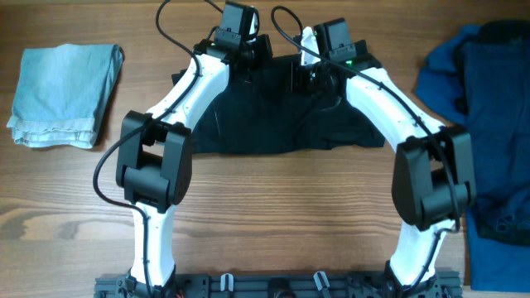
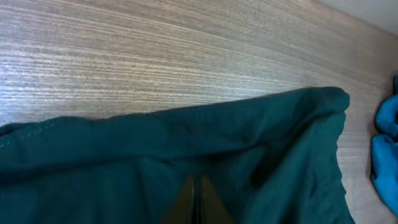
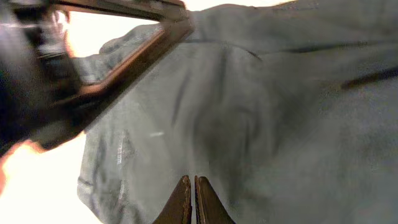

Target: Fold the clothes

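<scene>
Risk, uneven pull: one corner carried further than the other, giving a skewed fold; likely if the two arms travel at different speeds.
Risk, slip: thin fabric sliding out of a pinch midway and dropping one side; likely if only the very hem or a single layer is caught.
Risk, bump: wrists close together over the far edge, so a clash is possible if either swings inward.
Risk, drag: the near hem pulled along the table (image 1: 273, 207) instead of lifting, bunching the fabric.
Shorts (image 1: 277, 116): spread flat mid-table towards the far side, well apart from the folded cloth (image 1: 62, 91) on the left and near the blue heap (image 1: 489, 108) on the right.
Left gripper (image 2: 194, 198): fingers pressed together at the far edge of the shorts, with the fabric lying loose below the tips and nothing pinched.
Right gripper (image 3: 191, 199): fingers closed to a thin line above the dark fabric, holding nothing, with the other wrist just beside.
Shorts relative to grippers: both tips at the far edge, with the bulk lying towards the robot, between and partly under the two forearms.
</scene>
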